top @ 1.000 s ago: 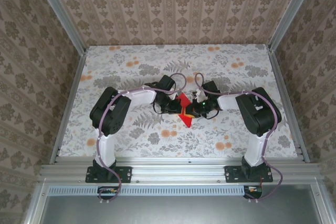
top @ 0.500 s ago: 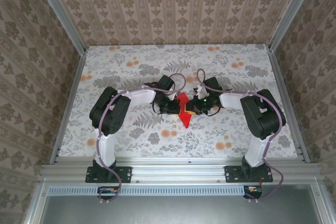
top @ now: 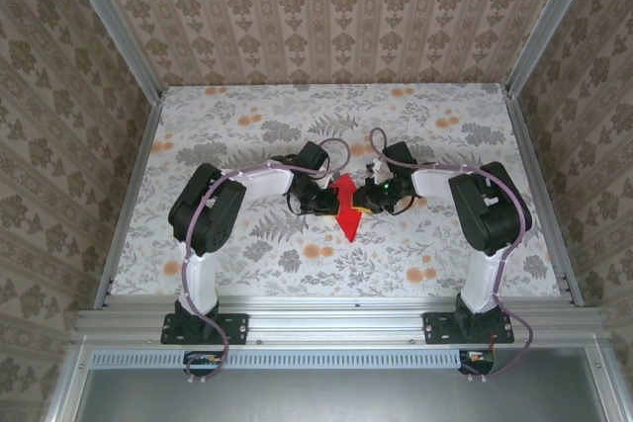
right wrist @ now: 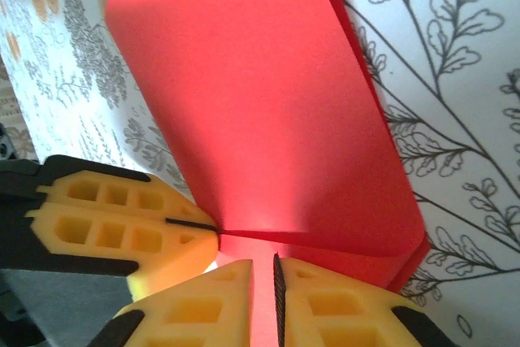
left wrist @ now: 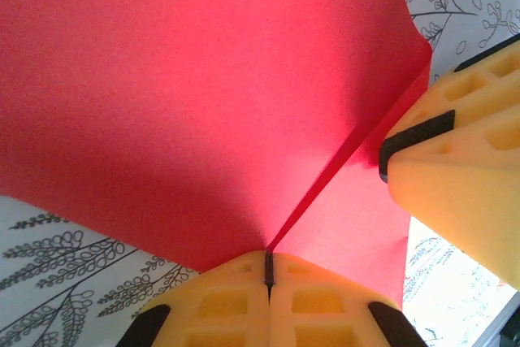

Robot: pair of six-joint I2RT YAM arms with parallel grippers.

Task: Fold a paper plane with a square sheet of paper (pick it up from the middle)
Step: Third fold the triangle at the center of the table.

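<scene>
Pinching an edge of the folded square sheet of paper [top: 345, 208], left tool [left wrist: 268, 262] clamped; right tool [right wrist: 264, 271] opposite, hold unclear; roomy tabletop [top: 247, 116] around.

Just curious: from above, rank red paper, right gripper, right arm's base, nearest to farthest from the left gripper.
1. red paper, held by the left gripper.
2. right gripper, at the paper's right.
3. right arm's base, bottom right.

Plain red paper [left wrist: 203, 95], yellow left end effector [left wrist: 268, 264], yellow right end effector [right wrist: 264, 275], white table [top: 247, 111] with grey-leaf, orange-flower print
</scene>
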